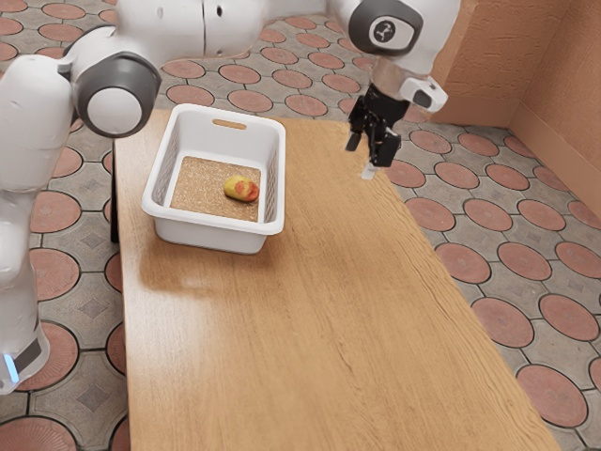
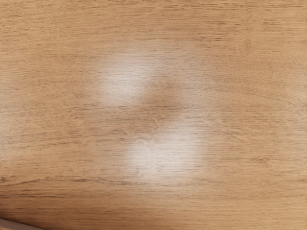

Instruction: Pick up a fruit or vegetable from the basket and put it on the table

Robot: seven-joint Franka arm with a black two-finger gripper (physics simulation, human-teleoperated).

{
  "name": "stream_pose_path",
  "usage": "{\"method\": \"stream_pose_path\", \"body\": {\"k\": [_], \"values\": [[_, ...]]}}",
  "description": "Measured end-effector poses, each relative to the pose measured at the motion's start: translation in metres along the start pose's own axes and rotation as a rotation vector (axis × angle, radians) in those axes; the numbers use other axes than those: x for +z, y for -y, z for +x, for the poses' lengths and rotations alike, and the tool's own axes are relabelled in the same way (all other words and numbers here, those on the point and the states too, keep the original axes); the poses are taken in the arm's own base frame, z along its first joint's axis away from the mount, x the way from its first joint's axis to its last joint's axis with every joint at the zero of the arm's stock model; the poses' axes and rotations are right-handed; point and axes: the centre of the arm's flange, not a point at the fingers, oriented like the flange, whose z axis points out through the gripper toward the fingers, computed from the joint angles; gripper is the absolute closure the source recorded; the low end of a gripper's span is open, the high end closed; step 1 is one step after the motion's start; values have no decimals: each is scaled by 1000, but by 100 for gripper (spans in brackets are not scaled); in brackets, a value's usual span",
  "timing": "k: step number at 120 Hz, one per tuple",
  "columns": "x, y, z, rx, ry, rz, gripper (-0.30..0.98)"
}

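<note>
The black gripper [image 1: 362,158] hangs over the table's far part in the exterior view, to the right of the basket, with its fingers apart and nothing seen between them. A white basket [image 1: 208,231] stands upright on the table [image 1: 310,329]. Inside it, a yellow and red fruit [image 1: 241,189] lies on the brown, speckled bottom, near the wall on the gripper's side. In the wrist view, bare wood of the table [image 2: 216,86] lies beneath the hand.
The basket's raised rim [image 1: 279,178] stands between the fruit and the gripper. The table's long edge runs down the exterior view's right, close to the gripper, with tiled floor [image 1: 507,263] beyond. A narrow grey strip [image 2: 17,225] crosses a corner of the wrist view.
</note>
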Motion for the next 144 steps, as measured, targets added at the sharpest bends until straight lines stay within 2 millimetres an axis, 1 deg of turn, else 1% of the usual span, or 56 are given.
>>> {"method": "stream_pose_path", "body": {"k": [10, 17, 18, 22, 24, 26, 29, 33, 38, 43, 48, 52, 61, 65, 76, 87, 98, 111, 120, 132, 140, 144], "values": [[-4, -1, 5, -2, -44, -7, 0], [-11, -4, 4, 1, -75, -3, 0], [-13, -5, 3, 4, -81, -3, 0], [-42, -13, -15, 15, -136, -3, 0], [-53, -18, -23, 22, -158, -2, 0], [-61, -22, -28, 27, -175, -1, 0], [-64, -26, -31, 29, -183, 6, 0], [-54, -26, -29, 25, -165, 21, 0], [-22, -20, -21, 13, -112, 42, 0], [4, -9, -17, -8, -69, 58, 0], [21, 0, -20, -23, -40, 70, 0], [30, 7, -31, -35, -26, 78, 0], [32, 17, -58, -54, -31, 88, 0], [33, 21, -67, -60, -33, 91, 0], [42, 33, -83, -78, -29, 93, 0], [40, 44, -108, -95, -39, 92, 0], [43, 55, -124, -105, -37, 87, 0], [57, 82, -147, -136, -15, 68, 0], [62, 91, -156, -137, -8, 61, 0], [66, 93, -164, -124, -1, 56, 0], [66, 93, -174, -114, -3, 57, 0], [67, 97, -178, -116, -1, 55, 0]]}}
